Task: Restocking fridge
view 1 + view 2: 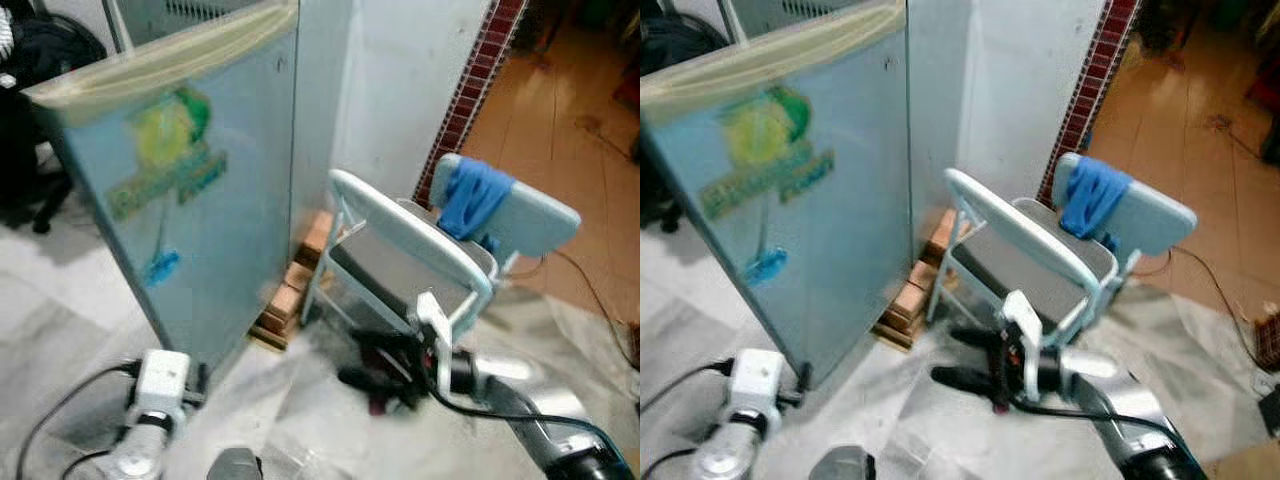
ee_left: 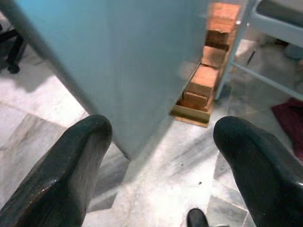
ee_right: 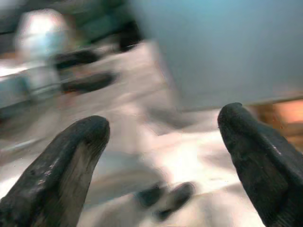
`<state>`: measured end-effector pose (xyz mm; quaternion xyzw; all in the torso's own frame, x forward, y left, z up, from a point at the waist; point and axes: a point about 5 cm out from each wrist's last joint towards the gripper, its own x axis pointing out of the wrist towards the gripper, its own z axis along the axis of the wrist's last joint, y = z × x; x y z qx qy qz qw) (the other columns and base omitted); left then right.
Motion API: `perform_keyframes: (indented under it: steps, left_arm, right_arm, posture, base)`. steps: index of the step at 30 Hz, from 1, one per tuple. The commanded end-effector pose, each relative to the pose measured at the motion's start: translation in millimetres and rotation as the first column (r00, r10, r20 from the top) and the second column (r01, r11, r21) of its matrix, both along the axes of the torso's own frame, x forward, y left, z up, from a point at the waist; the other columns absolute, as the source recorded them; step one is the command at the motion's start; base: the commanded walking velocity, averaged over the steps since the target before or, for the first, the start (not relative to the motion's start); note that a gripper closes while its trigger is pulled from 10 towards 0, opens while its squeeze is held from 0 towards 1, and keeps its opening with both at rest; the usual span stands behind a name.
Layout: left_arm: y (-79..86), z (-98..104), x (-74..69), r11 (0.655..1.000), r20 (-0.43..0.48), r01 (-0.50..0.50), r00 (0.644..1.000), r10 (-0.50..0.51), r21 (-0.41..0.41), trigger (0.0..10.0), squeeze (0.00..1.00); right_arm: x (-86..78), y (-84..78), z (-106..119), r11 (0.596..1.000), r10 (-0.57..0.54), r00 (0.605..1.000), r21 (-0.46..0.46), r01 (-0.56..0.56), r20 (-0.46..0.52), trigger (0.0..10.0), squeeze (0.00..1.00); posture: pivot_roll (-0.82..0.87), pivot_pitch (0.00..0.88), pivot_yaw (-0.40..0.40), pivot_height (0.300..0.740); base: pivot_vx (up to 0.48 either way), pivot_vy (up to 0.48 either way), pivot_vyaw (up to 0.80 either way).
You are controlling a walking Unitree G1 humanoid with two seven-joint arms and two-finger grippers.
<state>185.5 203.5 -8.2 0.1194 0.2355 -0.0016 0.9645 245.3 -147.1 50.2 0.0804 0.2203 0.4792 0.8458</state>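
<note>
Now L fingers (image 2: 80, 165) spread wide nr fridge (image 1: 190, 200); R fingers (image 3: 71, 165) open too, by folding chair (image 1: 420, 260).

1. A pale blue folding chair (image 1: 400, 265) stands on the marble floor (image 1: 300, 400).
2. A blue cloth (image 1: 470, 197) is draped over its backrest.
3. Stacked bricks (image 2: 203, 78) lie beside the chair's legs.
4. A dark red rag (image 2: 289, 120) lies nearby.

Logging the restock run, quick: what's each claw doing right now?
Left claw: open, empty, facing the fridge.
Right claw: open, empty, over the floor.
</note>
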Motion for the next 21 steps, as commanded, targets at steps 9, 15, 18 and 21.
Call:
perform_keyframes:
  steps: [9,15,18,21]
  left_arm:
    - [22.9,22.7,32.4,0.994,0.19,-0.04,0.981,0.021,0.098,10.0,0.0]
    - [4.5,77.9,53.5,0.99,0.388,0.023,0.918,-0.077,0.142,10.0,0.0]
    - [1.3,83.0,57.4,0.99,0.408,0.022,0.91,-0.076,0.137,10.0,0.0]
    - [-7.0,91.6,60.4,0.99,0.426,0.031,0.901,-0.086,0.136,10.0,0.0]
  right_arm:
    - [49.6,-10.0,34.6,0.841,-0.522,0.787,0.047,0.538,0.33,10.0,0.0]
    - [46.1,-14.1,37.5,0.719,-0.671,0.643,0.111,0.686,0.37,10.0,0.0]
    - [43.8,-16.2,38.3,0.682,-0.703,0.602,0.118,0.722,0.38,10.0,0.0]
    - [38.8,-20.6,35.9,0.619,-0.752,0.543,0.12,0.776,0.374,10.0,0.0]
  posture:
    - [0.16,0.09,-0.081,0.74]
    - [0.15,0.094,-0.076,0.74]
    - [0.13,0.098,-0.067,0.74]
    - [0.13,0.089,-0.065,0.74]
  base:
    - [0.0,0.406,0.0]
    - [0.0,0.48,0.0]
    - [0.0,0.48,0.0]
    - [0.0,0.48,0.0]
